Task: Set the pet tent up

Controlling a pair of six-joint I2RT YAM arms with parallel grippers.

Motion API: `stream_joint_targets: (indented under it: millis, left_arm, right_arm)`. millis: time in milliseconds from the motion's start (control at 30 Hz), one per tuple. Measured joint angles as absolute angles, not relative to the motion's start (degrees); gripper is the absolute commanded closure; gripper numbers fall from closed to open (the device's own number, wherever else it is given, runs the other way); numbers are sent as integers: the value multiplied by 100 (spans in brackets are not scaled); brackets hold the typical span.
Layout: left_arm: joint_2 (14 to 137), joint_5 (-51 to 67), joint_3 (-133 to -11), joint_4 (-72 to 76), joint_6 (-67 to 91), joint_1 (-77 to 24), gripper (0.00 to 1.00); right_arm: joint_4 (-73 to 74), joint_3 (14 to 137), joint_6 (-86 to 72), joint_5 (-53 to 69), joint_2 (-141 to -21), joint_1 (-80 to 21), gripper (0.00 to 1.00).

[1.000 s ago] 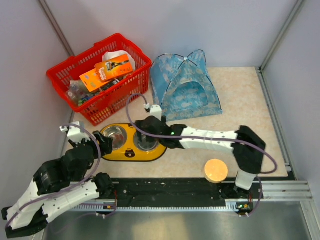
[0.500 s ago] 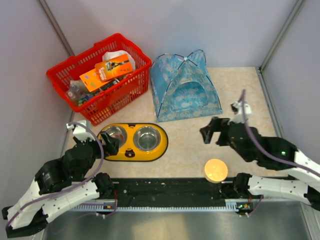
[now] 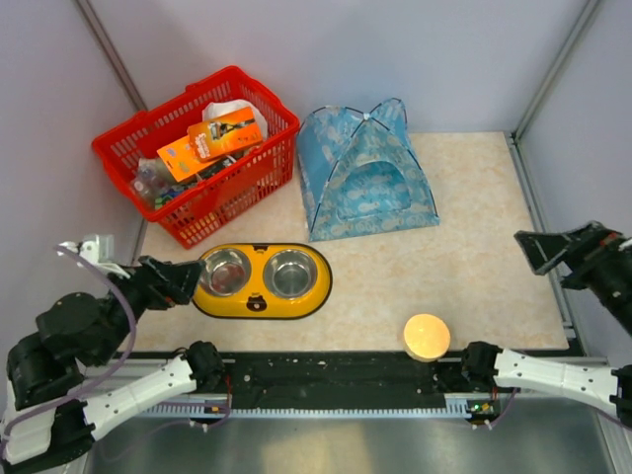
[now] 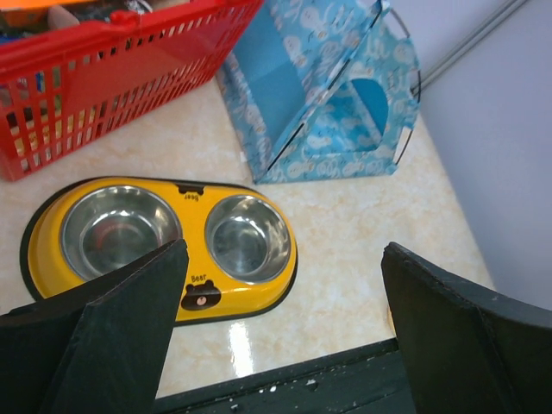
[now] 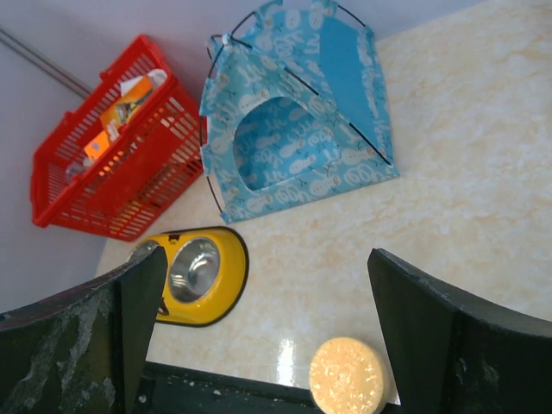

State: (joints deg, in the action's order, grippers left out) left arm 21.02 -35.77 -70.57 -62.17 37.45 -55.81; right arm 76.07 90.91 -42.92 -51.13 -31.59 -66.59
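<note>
The pet tent [image 3: 363, 173] is up at 12 o'clock, so I'd park L end effector [image 3: 188, 281] & R end effector [image 3: 533, 252], both open, away.

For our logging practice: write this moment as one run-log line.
pet tent: upright beside red basket, untouched | left gripper: open, empty | right gripper: open, empty

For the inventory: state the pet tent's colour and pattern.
The pet tent is light blue with white print; clearest in right wrist view.
</note>
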Motion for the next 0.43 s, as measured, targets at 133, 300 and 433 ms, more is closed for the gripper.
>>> stream_joint_targets:
  millis: [133, 300, 433]
  left_arm:
    - [2099, -3535, -7470, -6228, 3653, -5581, 1]
    - [2053, -3472, -7537, -6420, 3625, -5581, 1]
    - [1964, -3450, -7537, -6495, 3625, -5581, 1]
  right_arm:
    - [7634, 9463, -4101, -5190, -2956, -6659, 1]
    - [7618, 9494, -3872, -5218, -2893, -6659, 1]
    - [7590, 9494, -3743, -5227, -2893, -6659, 1]
